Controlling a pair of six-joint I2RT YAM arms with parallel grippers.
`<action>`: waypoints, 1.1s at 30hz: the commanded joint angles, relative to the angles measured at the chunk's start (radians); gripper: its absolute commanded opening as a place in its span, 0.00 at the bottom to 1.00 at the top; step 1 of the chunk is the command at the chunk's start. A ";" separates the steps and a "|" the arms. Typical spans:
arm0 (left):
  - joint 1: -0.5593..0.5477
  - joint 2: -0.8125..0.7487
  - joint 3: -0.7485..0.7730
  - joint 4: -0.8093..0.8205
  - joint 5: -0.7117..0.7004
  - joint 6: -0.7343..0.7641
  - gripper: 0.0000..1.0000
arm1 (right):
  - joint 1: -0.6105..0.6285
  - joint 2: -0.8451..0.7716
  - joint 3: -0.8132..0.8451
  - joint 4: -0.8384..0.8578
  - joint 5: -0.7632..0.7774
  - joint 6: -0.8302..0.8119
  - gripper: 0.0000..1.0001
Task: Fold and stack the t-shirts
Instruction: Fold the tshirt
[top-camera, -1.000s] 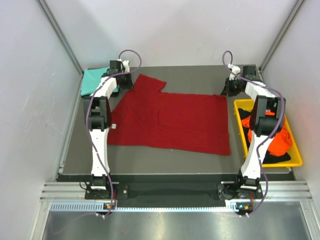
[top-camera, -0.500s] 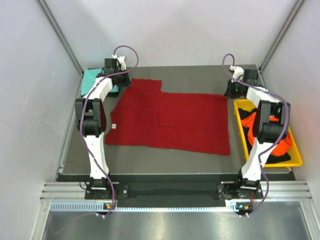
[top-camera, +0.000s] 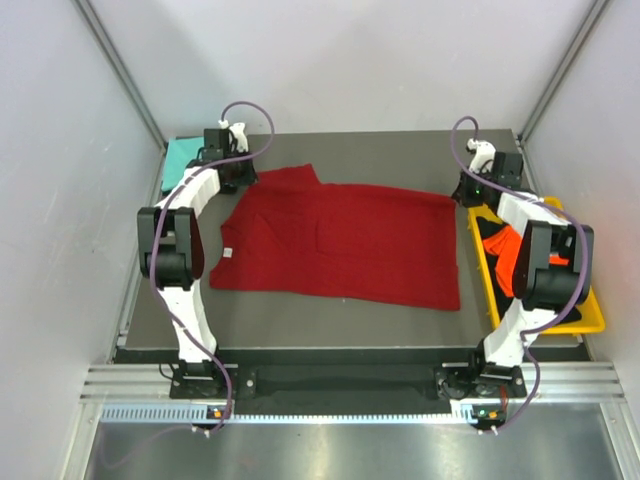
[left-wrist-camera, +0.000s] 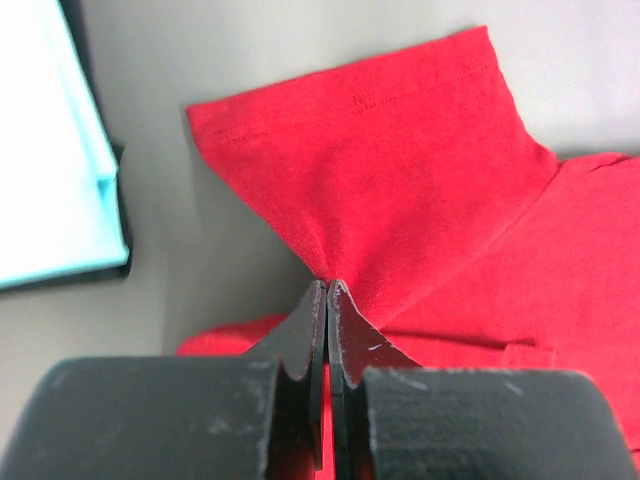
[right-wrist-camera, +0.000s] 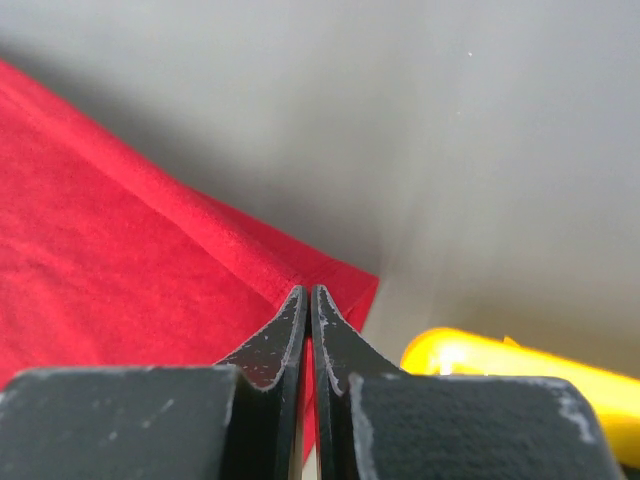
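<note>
While in left hand (left-wrist-camera: 327, 286), right hand (right-wrist-camera: 308, 291): red t-shirt (top-camera: 340, 240).

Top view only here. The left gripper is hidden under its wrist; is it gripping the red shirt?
Observer: Yes, the left gripper is shut on the red shirt, pinching cloth at the sleeve's base.
Operator: And the right?
Observer: The right gripper is shut on the shirt's hem, just short of its corner.
Operator: Anything near that corner?
Observer: The yellow bin, its rim close beside the corner but not touching.
</note>
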 joint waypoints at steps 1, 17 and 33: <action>0.008 -0.122 -0.068 0.095 -0.045 -0.009 0.00 | -0.007 -0.072 -0.022 0.068 0.023 0.024 0.00; 0.012 -0.363 -0.382 0.130 -0.115 -0.026 0.00 | -0.001 -0.249 -0.197 0.009 0.200 0.133 0.00; 0.011 -0.389 -0.457 0.058 -0.161 -0.078 0.00 | 0.068 -0.406 -0.436 -0.006 0.258 0.338 0.00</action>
